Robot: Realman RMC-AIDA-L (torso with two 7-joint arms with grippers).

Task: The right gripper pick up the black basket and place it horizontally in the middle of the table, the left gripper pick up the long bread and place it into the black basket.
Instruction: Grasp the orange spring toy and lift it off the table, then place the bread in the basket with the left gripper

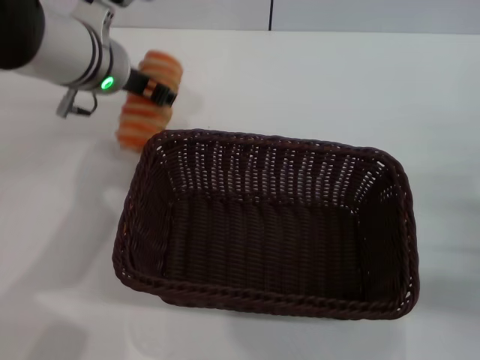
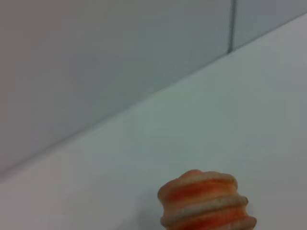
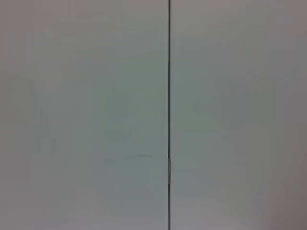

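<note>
Pinched between the jaws of the left gripper [image 1: 154, 91], the long bread [image 1: 148, 98] is being held just beyond the black basket [image 1: 268, 225], which is already lying lengthwise mid-table. Next, carriage over the far rim is being called for, then release.

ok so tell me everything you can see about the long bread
The long bread is a small oblong loaf with crosswise ridges striped orange and pale tan, smooth-looking and whole. It is held over the far left of the white table, just beyond the far left corner of the black basket, outside it. The left pincer crosses its middle, black fingers clamped around it. The left wrist view shows one rounded end. It is lifted off the table.
</note>
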